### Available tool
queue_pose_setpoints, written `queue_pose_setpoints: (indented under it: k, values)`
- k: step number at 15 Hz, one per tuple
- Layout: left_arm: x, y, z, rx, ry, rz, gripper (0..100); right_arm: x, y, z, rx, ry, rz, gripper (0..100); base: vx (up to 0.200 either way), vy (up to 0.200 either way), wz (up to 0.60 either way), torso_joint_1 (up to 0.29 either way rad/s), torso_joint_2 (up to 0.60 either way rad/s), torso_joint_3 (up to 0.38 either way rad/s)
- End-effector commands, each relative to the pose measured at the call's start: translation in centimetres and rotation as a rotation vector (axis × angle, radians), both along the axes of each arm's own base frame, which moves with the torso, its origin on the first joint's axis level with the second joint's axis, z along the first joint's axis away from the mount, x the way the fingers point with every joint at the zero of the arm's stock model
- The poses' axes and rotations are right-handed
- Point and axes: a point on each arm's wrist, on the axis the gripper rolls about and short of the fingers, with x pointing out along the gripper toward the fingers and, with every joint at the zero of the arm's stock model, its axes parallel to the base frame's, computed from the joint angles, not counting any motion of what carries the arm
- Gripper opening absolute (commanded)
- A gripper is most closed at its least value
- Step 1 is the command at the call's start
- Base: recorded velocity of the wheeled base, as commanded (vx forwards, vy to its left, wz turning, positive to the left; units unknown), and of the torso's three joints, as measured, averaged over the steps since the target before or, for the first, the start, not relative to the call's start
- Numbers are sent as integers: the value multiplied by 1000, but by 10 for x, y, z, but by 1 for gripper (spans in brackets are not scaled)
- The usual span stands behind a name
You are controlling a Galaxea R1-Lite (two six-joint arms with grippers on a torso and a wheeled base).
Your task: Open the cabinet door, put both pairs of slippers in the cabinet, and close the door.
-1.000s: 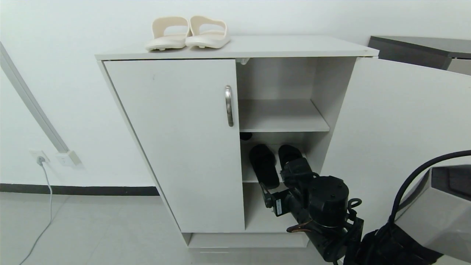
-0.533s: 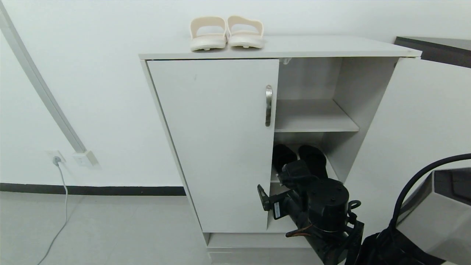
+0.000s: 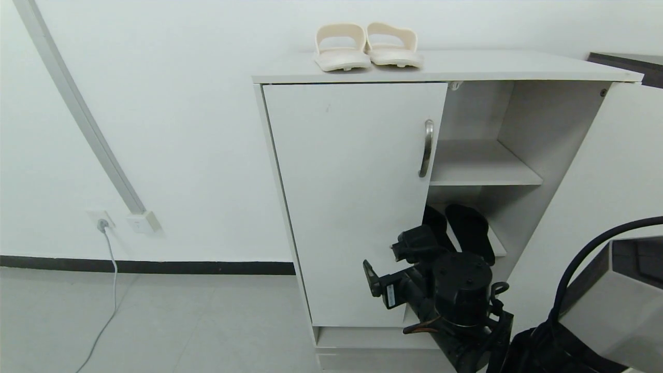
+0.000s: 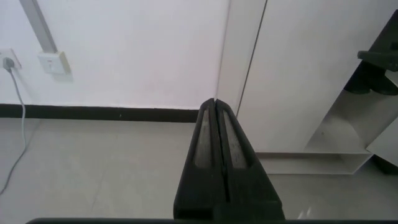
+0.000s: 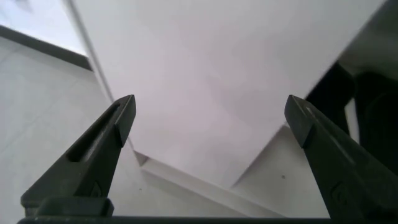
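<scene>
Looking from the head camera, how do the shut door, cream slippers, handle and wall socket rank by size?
Largest: shut door; cream slippers; then handle and wall socket, too alike to rank: the handle is longer, the socket wider.

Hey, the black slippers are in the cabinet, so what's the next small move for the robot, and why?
Probably lift the right gripper, open and empty, up toward the beige slippers. The black slippers already lie inside the cabinet, but the beige pair sits on its top, and the right door stands open for it.
</scene>
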Motion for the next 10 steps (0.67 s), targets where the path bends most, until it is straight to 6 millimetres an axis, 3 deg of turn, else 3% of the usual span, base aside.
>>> queue_pose_setpoints:
  k: [1,10]
  values:
    - [0,0,0,0,3,0,0,0,0,0,1,-1,1,100,0,0,0,0,0,0]
    - [0,0,0,0,3,0,0,5,-4,0,1,-21,-13,100,0,0,0,0,0,0]
